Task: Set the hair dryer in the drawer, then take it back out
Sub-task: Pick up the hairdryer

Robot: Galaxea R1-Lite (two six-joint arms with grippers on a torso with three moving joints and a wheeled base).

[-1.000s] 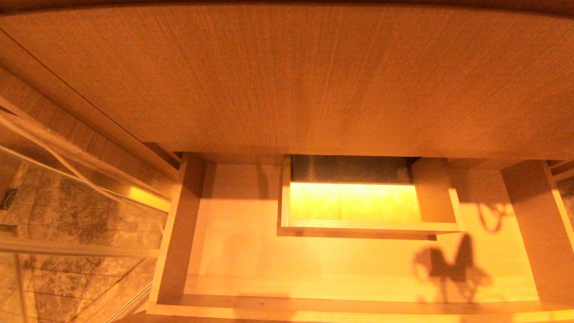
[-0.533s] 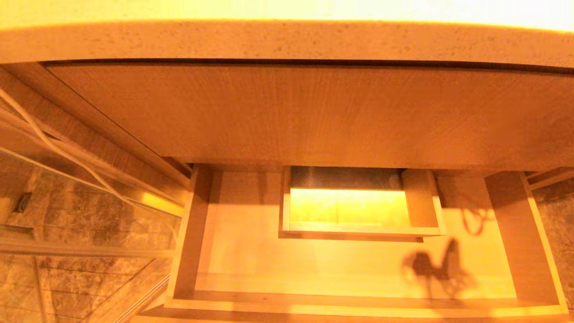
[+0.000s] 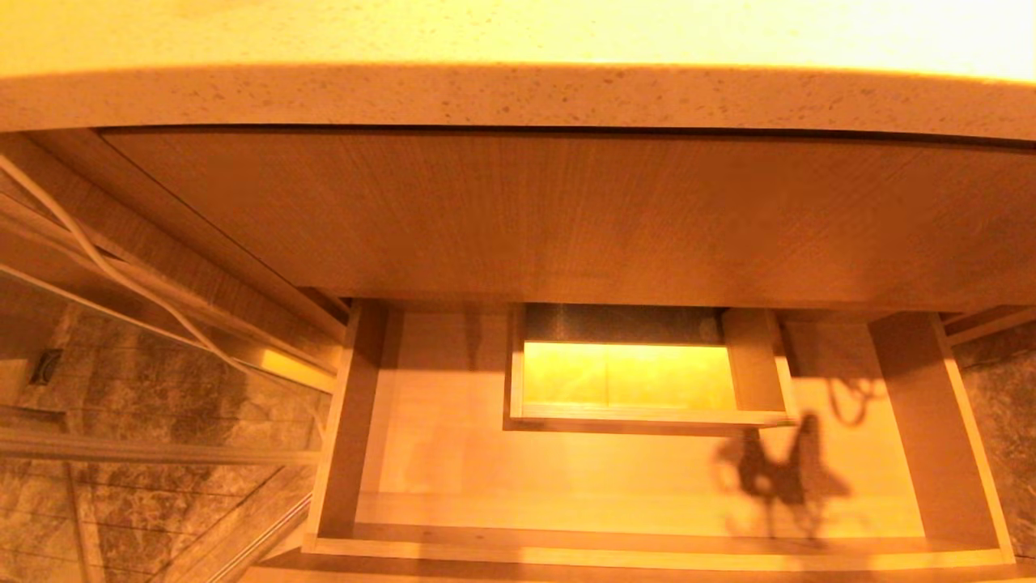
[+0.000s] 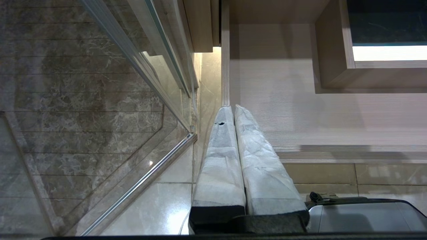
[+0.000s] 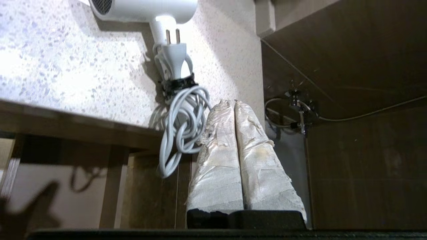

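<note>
The drawer (image 3: 647, 502) is standing pulled open and showing no dryer inside, while the hair dryer (image 5: 146, 10) is lying on the speckled countertop (image 5: 66, 73), its bundled cord (image 5: 181, 126) hanging over the edge; the placing step is probably not yet done, though retrieval already finished cannot be excluded. The right gripper (image 5: 233, 104) is hanging just beside the cord with jaws pressed together, gripping nothing. The left gripper (image 4: 230, 110) (parked beside the drawer) is likewise closed and empty. The dryer's head is being cropped, and neither arm is showing in the head view
</note>
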